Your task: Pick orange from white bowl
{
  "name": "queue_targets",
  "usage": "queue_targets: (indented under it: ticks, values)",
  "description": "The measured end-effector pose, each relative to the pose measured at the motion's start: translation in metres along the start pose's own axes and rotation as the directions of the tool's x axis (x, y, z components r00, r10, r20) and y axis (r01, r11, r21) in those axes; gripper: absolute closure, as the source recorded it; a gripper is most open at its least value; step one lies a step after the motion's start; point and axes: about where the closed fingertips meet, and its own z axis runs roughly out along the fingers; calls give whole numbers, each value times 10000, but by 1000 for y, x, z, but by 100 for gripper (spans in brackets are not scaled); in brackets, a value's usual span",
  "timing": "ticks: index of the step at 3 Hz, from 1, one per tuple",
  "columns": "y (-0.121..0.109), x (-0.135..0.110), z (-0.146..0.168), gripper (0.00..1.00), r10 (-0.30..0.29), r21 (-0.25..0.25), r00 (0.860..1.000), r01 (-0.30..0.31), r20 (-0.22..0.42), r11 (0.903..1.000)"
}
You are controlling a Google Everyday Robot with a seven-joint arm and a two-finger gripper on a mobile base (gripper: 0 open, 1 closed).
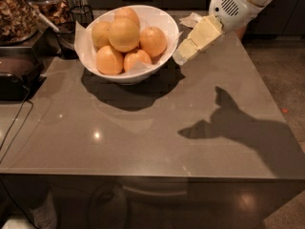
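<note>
The white bowl (159, 56) stands at the back of the grey table, lined with white paper that sticks up at its rim. It holds a pile of several round fruits. The orange (124, 34) is the largest and palest and lies on top of the pile, with smaller, deeper-orange fruits around it. My gripper (182, 56) reaches in from the upper right on a white arm. Its pale tip hangs just right of the bowl's rim, above the table, and touches no fruit. It holds nothing.
A black appliance (16, 78) with a cable sits at the left edge. A jar of dried food (16, 13) and a dark glass (81, 14) stand left of the bowl. Crumpled paper (192, 19) lies behind the gripper. The table's right edge (274, 109) drops to the floor.
</note>
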Motion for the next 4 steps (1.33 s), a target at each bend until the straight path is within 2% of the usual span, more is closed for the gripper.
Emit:
queue_targets:
  ticks: [1, 3, 4]
  values:
    - [6, -32, 14, 0, 3, -197, 9999, 0, 136, 9998]
    - [9, -48, 21, 0, -17, -296, 9998, 23, 208, 9996]
    - [12, -55, 32, 0, 222, -595, 9953, -166, 944, 9981]
